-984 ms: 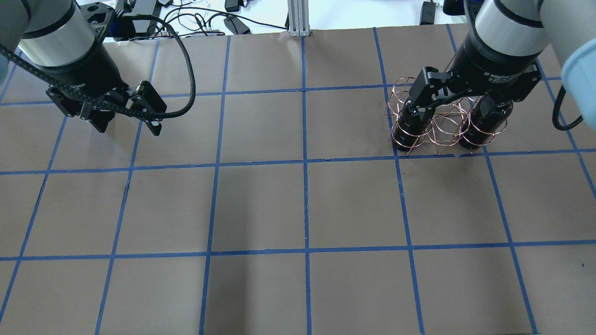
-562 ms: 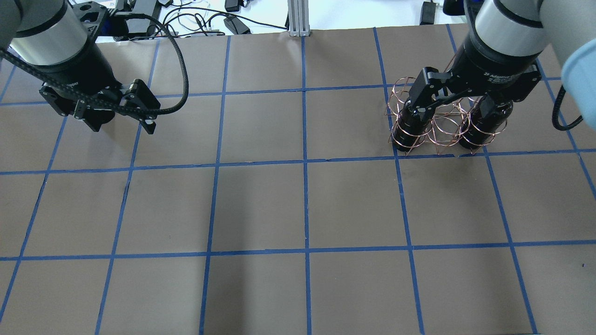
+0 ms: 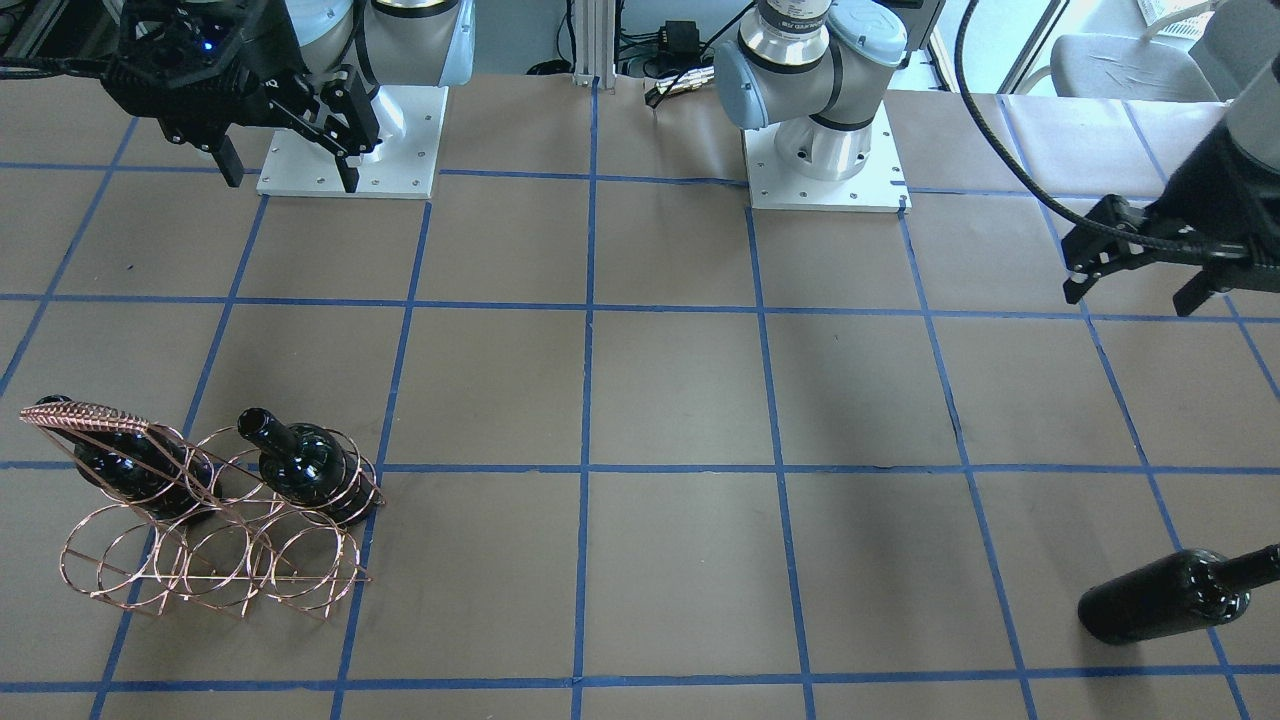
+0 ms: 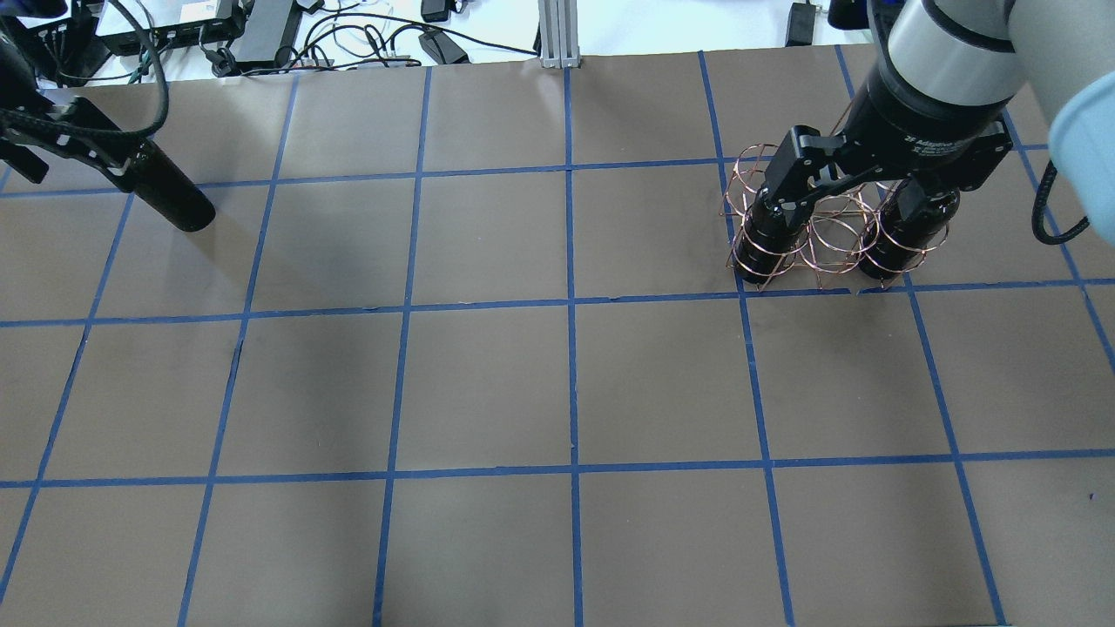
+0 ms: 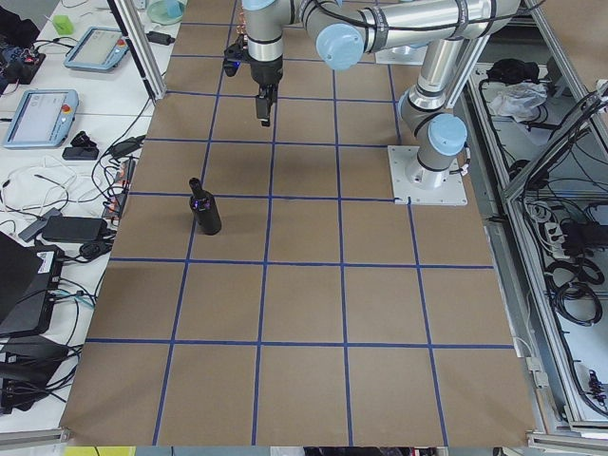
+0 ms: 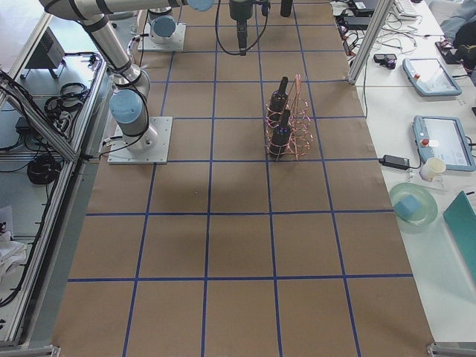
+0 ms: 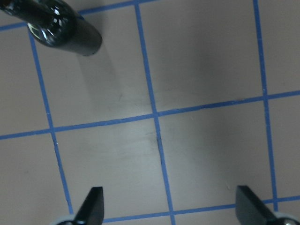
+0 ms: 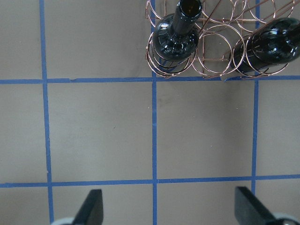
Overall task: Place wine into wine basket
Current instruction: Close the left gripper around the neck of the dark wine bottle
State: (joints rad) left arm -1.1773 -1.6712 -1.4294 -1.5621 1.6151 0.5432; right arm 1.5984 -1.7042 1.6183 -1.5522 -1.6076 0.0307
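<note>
Black left pincer (image 7: 171, 212) wide open — gripping nothing, right pincer (image 8: 169, 208) likewise

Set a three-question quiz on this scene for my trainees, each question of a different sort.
1. How many bottles sit in the basket?
2. True or false: the left pincer grips the loose bottle.
3. The loose bottle is: A) lying flat, B) standing on the table, C) inside the basket.
Key: 1. two; 2. false; 3. B.
</note>
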